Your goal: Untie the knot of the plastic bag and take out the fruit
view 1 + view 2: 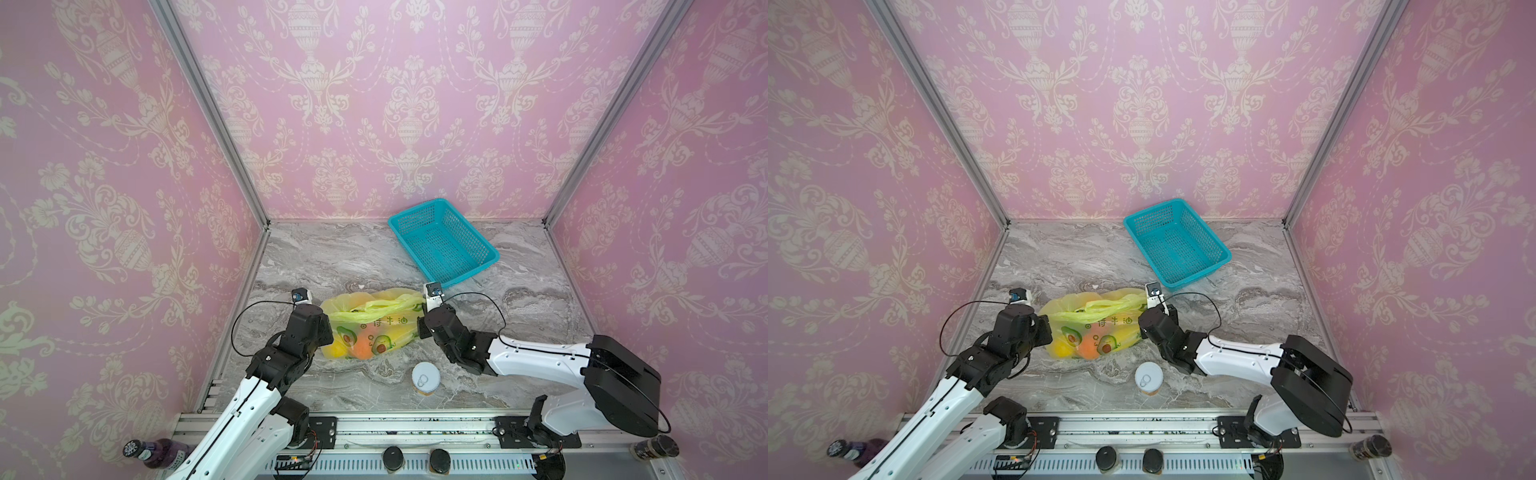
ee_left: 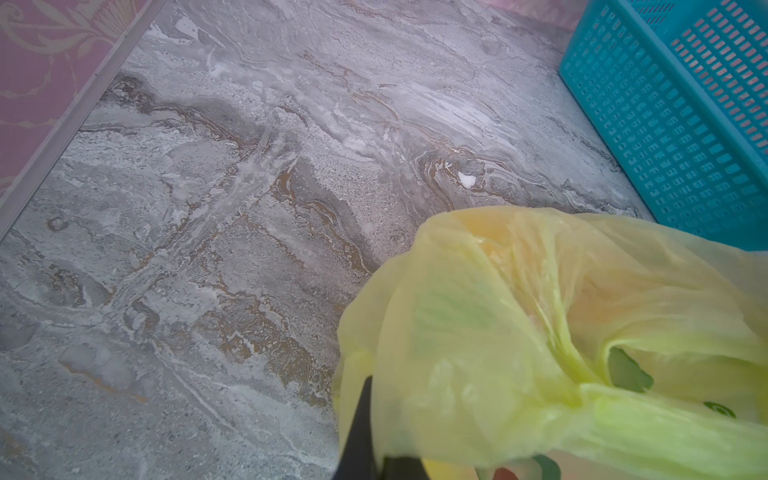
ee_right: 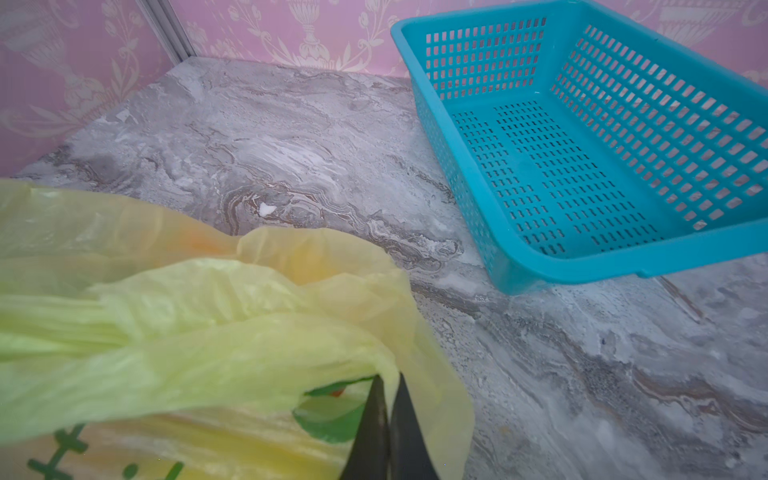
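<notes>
White-lidded can stands nearest. Beyond it the bag lies on the surface, fruit inside, long axis left to right. At its left end the left claw is clamped on the film, and the right claw likewise at its right end. The knot sits about midway between them. Farther right stands the basket.

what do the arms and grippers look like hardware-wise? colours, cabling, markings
Left arm and right arm: glossy white link shells with black joint housings. The right one also has a bulky black box housing. A thin black cable loops to each small white-and-blue wrist camera. Left gripper and right gripper: slim flat black fingers. No readable markings.
</notes>
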